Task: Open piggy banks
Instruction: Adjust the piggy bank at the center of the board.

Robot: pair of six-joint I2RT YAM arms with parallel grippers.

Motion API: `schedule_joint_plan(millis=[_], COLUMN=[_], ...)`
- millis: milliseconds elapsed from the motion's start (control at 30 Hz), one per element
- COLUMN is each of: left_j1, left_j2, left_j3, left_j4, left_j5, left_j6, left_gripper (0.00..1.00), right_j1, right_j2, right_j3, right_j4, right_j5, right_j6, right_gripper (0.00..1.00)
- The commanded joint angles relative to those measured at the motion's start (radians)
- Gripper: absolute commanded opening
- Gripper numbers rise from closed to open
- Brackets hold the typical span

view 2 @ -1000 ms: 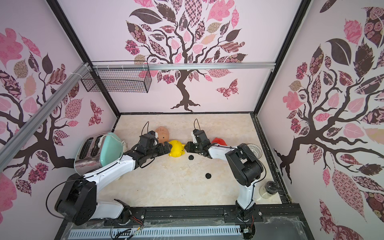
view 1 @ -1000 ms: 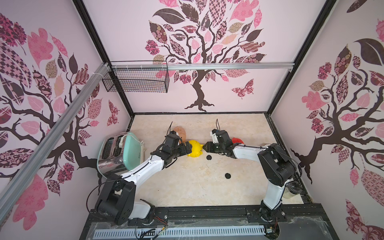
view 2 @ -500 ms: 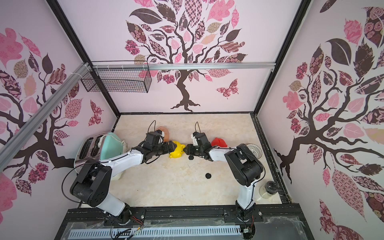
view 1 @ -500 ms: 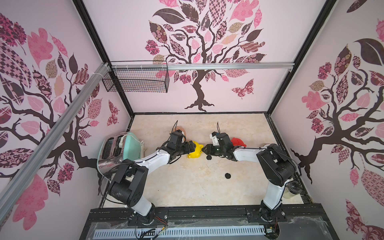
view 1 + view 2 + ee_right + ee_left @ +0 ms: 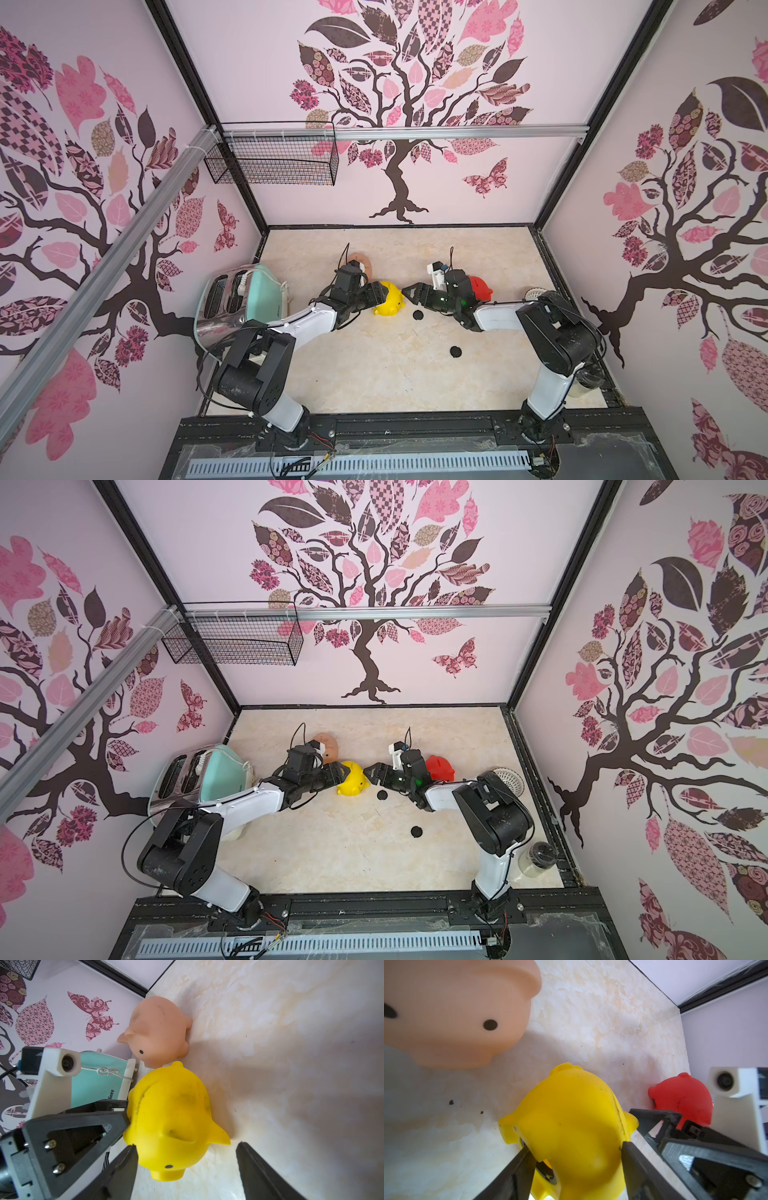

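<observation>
The yellow piggy bank [image 5: 388, 299] [image 5: 353, 783] lies mid-table between both arms. My left gripper [image 5: 575, 1147] is shut on it: one finger [image 5: 521, 1163] sits at the dark ring on its underside, the other presses its flank. My right gripper [image 5: 186, 1145] faces the pig's snout with its jaws open; one finger [image 5: 124, 1159] is close to the head and the other stands apart. The peach piggy bank [image 5: 365, 262] [image 5: 160, 1028] stands just behind the left gripper. The red piggy bank [image 5: 480, 286] [image 5: 683, 1097] sits behind the right wrist.
Two black round plugs [image 5: 417, 315] [image 5: 456, 352] lie loose on the table in front of the right gripper. A mint-green toaster [image 5: 245, 299] stands at the left wall. A white lattice bowl [image 5: 509, 779] and a jar [image 5: 538, 856] sit along the right edge. A wire basket [image 5: 274, 162] hangs high.
My left gripper has closed its fingers onto the yellow piggy bank. My right gripper has opened wide. The left arm's elbow has swung forward.
</observation>
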Motion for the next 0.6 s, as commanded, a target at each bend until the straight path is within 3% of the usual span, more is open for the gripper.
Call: schedule_joint_plan(millis=[0, 233, 567], left_j1=[0.029, 0.040, 0.074], left_j2=[-0.002, 0.002, -0.003], left_j3=[-0.041, -0.092, -0.186], left_j4=[-0.004, 0.048, 0.099], left_j5=[0.027, 0.058, 0.054], left_j6=[-0.019, -0.062, -0.116], left_gripper=[0.66, 0.58, 0.51], right_j1=[0.004, 0.034, 0.063], right_j2=[0.041, 0.102, 0.104], right_j3=[0.025, 0.060, 0.082], right_j4=[0.098, 0.154, 0.190], right_j5=[-0.081, -0.118, -0.148], right_j6=[0.002, 0.050, 0.072], right_gripper=[0.81, 0.66, 0.54])
